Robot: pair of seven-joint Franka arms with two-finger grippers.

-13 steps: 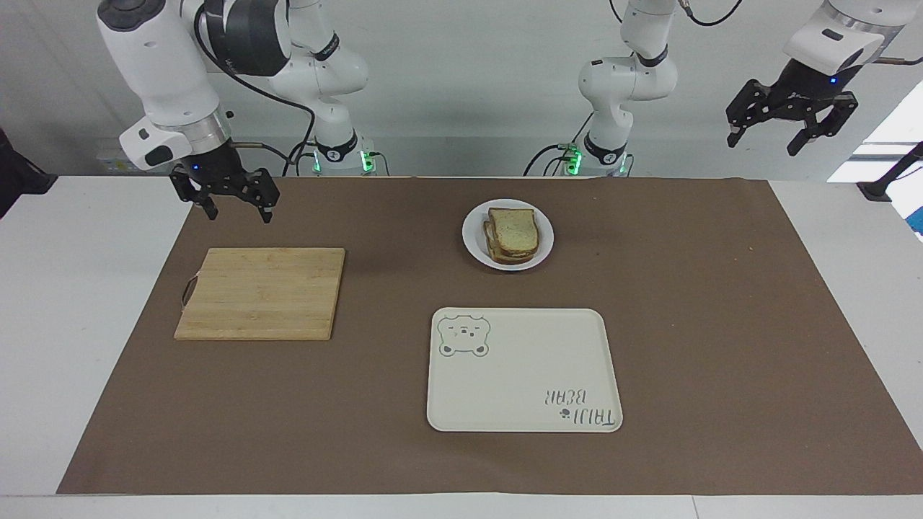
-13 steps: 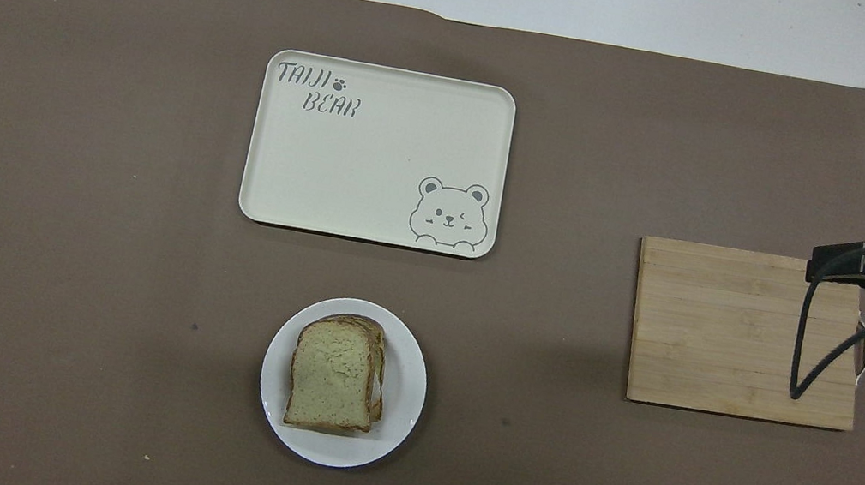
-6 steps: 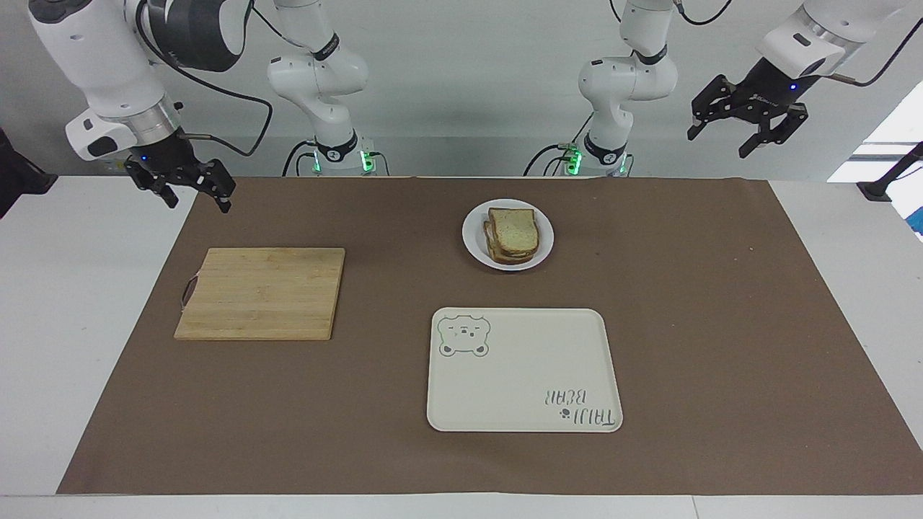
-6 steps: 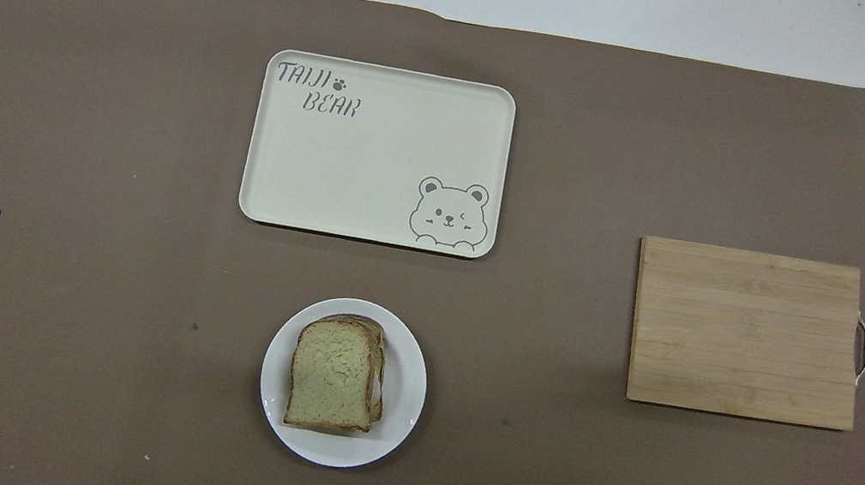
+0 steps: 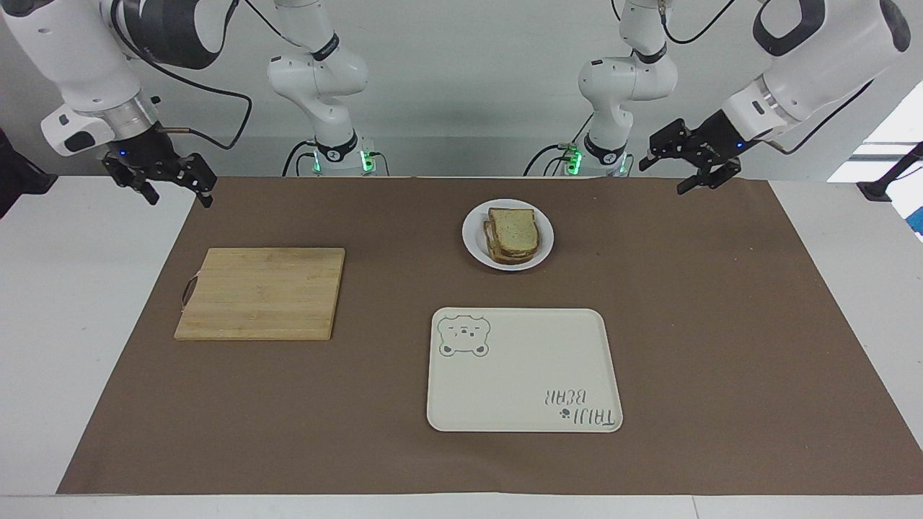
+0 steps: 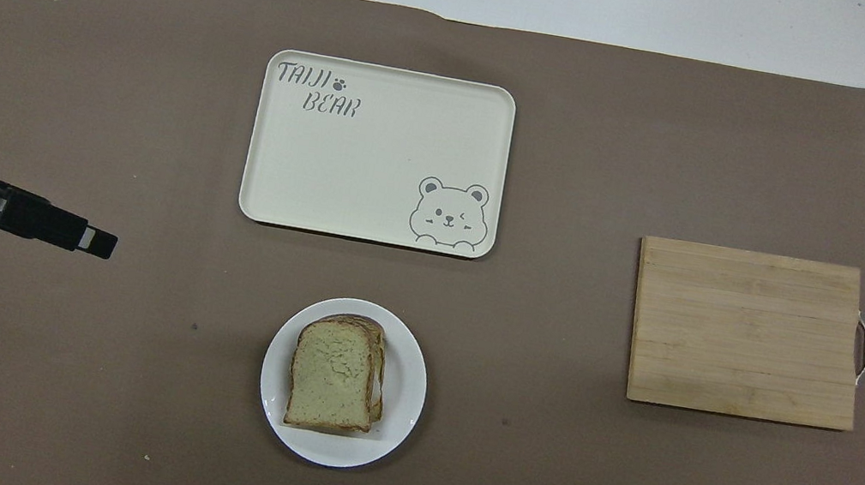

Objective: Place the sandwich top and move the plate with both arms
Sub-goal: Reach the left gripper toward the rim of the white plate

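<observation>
**Both arms shifting, sandwich stacked on plate**

Since the earlier pics the left gripper (image 5: pixel 690 164) has dropped and swung in toward the table's middle, now over the brown mat about midway front to back, at the left arm's end; right gripper (image 5: pixel 160 182) has pulled outward and sits by the middle of the mat's side edge at the right arm's end, clear of the cutting board (image 5: pixel 261 293); nothing on the table has moved.

Left gripper: fingers apart, holding nothing; tilted, pointing down toward the mat; in the overhead view it reaches in as a black bar (image 6: pixel 45 224) from the left arm's side. Right gripper: fingers apart too, empty, pointing down; in the overhead view only a bit of the right arm's fitting and cable shows at the frame's edge.

Sandwich top (image 5: pixel 513 226) lies flat as the uppermost slice of the stack on the plate (image 5: pixel 477 245); slices below peek out at one side; plate sits mid-table, nearer to the robots than the bear tray (image 5: pixel 523 375), apart from it. Tray is bare. Cutting board lies toward the right arm's end, well apart from plate and tray; neither gripper touches anything.
</observation>
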